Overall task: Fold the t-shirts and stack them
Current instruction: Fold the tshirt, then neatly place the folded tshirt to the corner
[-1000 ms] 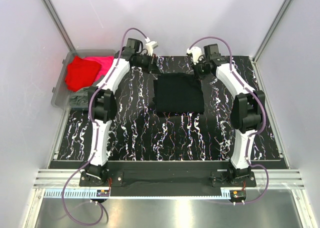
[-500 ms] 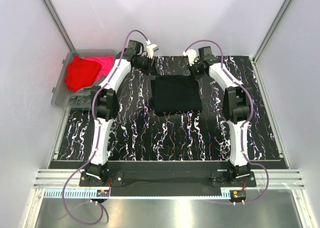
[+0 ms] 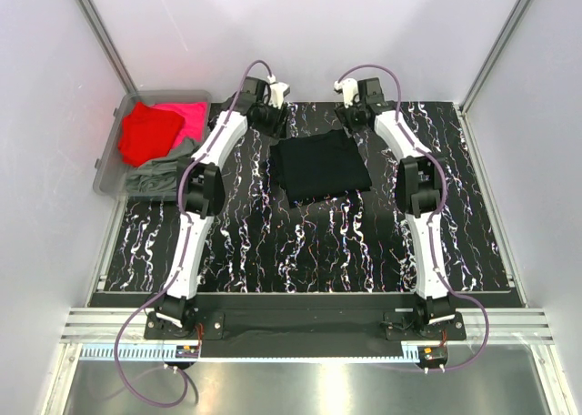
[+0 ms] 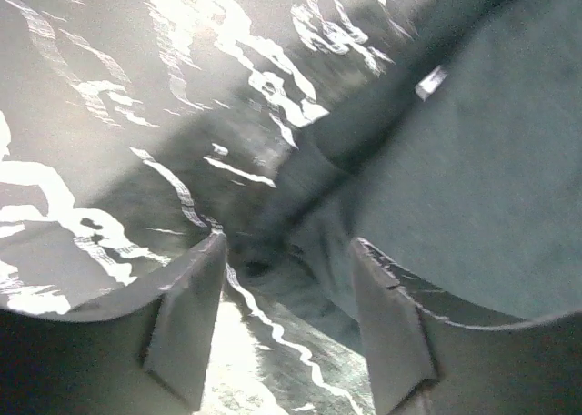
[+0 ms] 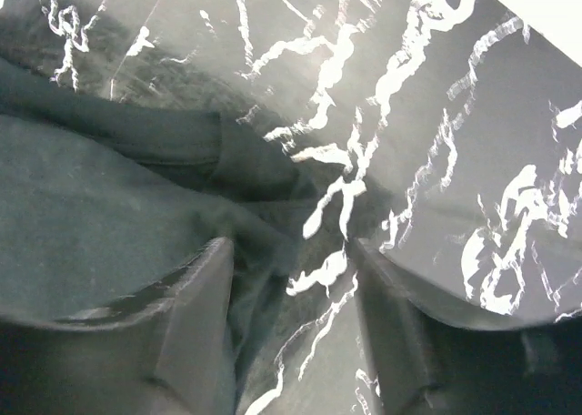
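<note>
A black t-shirt point(image 3: 320, 167) lies folded into a rough square on the marbled black table point(image 3: 300, 242), slightly askew. My left gripper point(image 3: 273, 124) is at its far left corner and my right gripper point(image 3: 351, 121) at its far right corner. In the left wrist view the left gripper point(image 4: 287, 244) is open, with the shirt's edge point(image 4: 473, 160) lying loose below the right finger point(image 4: 391, 333). In the right wrist view the right gripper point(image 5: 291, 244) is open too. The rumpled cloth corner point(image 5: 100, 215) lies under its left finger point(image 5: 195, 324), unclamped.
A clear plastic bin point(image 3: 107, 174) stands at the table's left edge. It holds a red t-shirt point(image 3: 145, 133), a magenta-pink one point(image 3: 188, 115) and a grey-green one point(image 3: 162, 174). Frame posts and white walls enclose the table. Both arms stretch far back.
Both grippers have opened and let go of the black t-shirt's far corners. The right arm has stretched farther back, and the shirt now lies slightly turned.
</note>
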{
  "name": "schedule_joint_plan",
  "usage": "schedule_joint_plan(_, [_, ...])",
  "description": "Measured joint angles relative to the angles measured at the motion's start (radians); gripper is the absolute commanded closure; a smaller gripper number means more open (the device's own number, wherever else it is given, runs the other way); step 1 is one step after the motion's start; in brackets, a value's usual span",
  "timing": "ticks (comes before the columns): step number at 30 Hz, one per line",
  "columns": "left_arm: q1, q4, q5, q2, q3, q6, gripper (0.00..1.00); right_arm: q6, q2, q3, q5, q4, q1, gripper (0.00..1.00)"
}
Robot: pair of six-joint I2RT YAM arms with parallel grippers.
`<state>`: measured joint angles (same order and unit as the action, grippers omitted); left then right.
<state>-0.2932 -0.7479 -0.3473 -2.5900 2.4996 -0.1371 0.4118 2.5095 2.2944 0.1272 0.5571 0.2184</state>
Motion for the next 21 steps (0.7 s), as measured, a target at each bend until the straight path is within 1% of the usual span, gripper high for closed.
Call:
schedule_joint_plan(3, [-0.019,0.012,0.099,0.032,0.0,-0.002,0.36,-0.043,-0.055,-0.068,0.001,-0.008,-0.018,0.18])
schedule_joint_plan(4, [-0.027,0.014,0.125,0.05,-0.007,-0.004,0.36,-0.061,-0.081,-0.096,0.027,0.003,-0.031,0.17])
schedule_joint_plan(6, [-0.042,0.014,0.152,0.107,-0.042,-0.01,0.36,-0.089,-0.12,-0.115,0.116,0.05,-0.07,0.17])
schedule_joint_plan(8, [-0.052,0.002,0.148,0.165,-0.071,-0.017,0.36,-0.109,-0.142,-0.115,0.203,0.087,-0.113,0.18])
schedule_joint_plan(13, [-0.076,-0.037,0.061,0.324,-0.205,-0.035,0.38,-0.124,-0.145,-0.123,0.392,0.201,-0.202,0.21])
schedule_joint_plan(16, [-0.082,-0.069,0.024,0.363,-0.272,-0.047,0.38,-0.122,-0.115,-0.122,0.482,0.26,-0.206,0.21])
schedule_joint_plan(21, [-0.087,-0.119,0.004,0.363,-0.327,-0.051,0.38,-0.124,-0.02,-0.108,0.594,0.328,-0.181,0.21])
